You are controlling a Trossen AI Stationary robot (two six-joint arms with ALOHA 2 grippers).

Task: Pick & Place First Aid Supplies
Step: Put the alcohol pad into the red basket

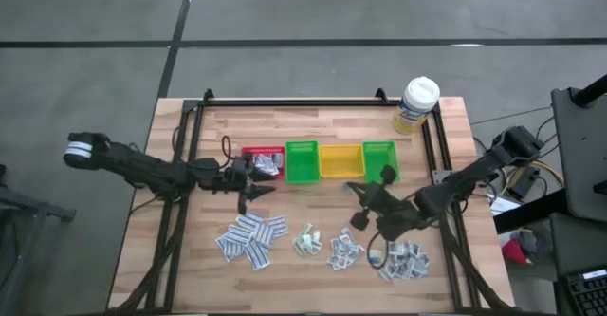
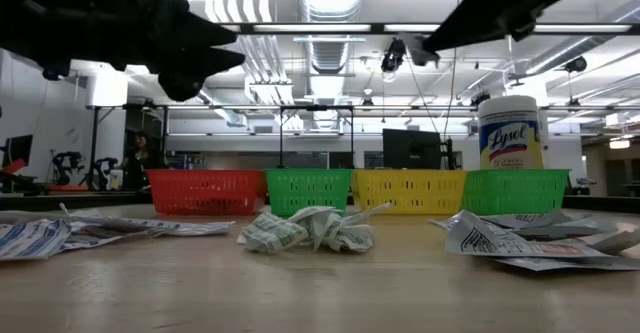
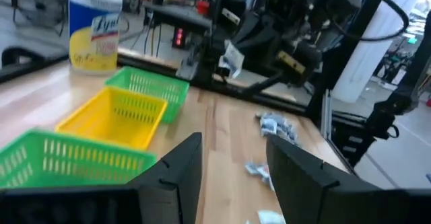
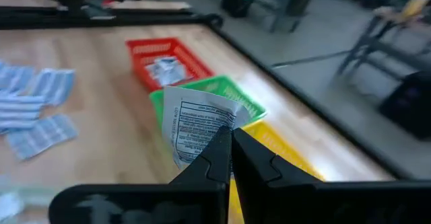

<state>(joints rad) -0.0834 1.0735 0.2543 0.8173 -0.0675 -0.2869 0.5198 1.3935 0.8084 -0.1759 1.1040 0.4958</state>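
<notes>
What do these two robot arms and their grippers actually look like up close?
Both arms are dark, nearly black, built of jointed segments. The left arm wears a white band near its outer end; the right arm has cables trailing by its base. Each ends in a gripper with two flat, angular black fingers: the left gripper and the right gripper.

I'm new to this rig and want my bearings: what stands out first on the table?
A row of red, green, yellow and green bins crosses the table's middle, with heaps of white packets in front. The right hand holds one packet pinched above them.
</notes>
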